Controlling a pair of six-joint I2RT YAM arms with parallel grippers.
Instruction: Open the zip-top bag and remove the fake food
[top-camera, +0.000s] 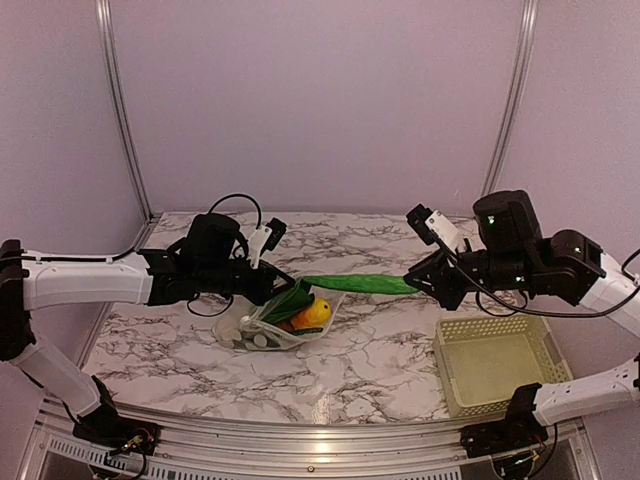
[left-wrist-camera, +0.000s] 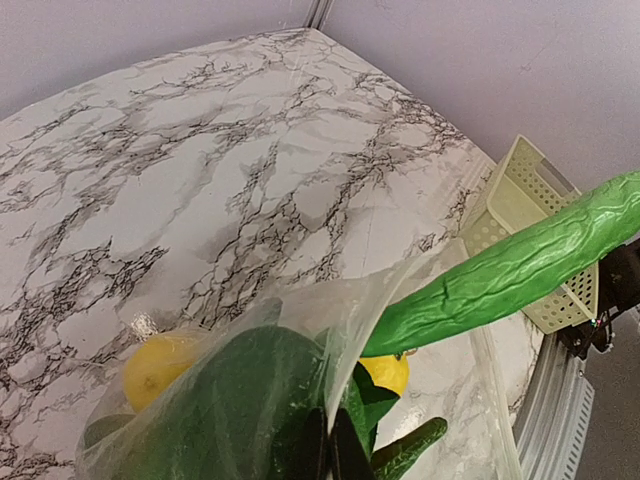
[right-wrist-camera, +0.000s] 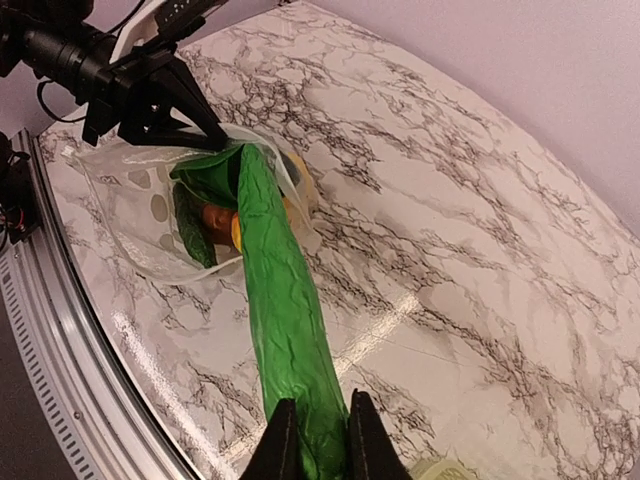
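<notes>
One basket (top-camera: 495, 365) below right arm, off to side | left gripper (top-camera: 278, 293) pinched shut on bag (top-camera: 255, 335) rim | right gripper (top-camera: 422, 281) clamps cucumber (top-camera: 355, 284), far end in bag | arms reach inward

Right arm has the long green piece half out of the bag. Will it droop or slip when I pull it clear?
Probably fairly stiff: the long green piece spans from the right gripper to the zip-top bag without sagging. Its wrinkled skin likely grips well.
</notes>
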